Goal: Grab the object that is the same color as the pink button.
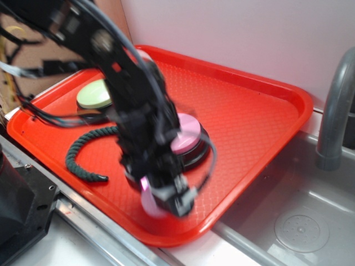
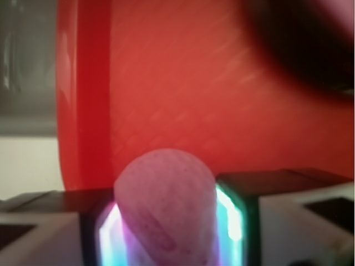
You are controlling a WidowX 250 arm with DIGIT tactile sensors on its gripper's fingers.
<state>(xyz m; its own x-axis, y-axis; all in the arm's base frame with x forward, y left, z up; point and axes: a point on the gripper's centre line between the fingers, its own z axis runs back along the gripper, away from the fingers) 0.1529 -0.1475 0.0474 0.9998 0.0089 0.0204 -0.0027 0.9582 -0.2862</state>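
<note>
The pale pink dimpled ball (image 2: 165, 210) sits squeezed between my two fingers in the wrist view, their lit pads pressed on both of its sides. In the exterior view my gripper (image 1: 166, 199) is near the tray's front edge with the ball (image 1: 148, 200) showing pale pink at its tip, blurred. The pink button (image 1: 186, 136) with its black base stands on the tray just behind the gripper, partly hidden by my arm. It shows as a dark blur at the top right of the wrist view (image 2: 310, 50).
Everything sits on a red tray (image 1: 249, 100). A light green button (image 1: 94, 95) stands at the tray's back left. A dark green braided rope (image 1: 77, 158) curves at the front left. A grey sink (image 1: 299, 221) and faucet (image 1: 335, 111) lie to the right.
</note>
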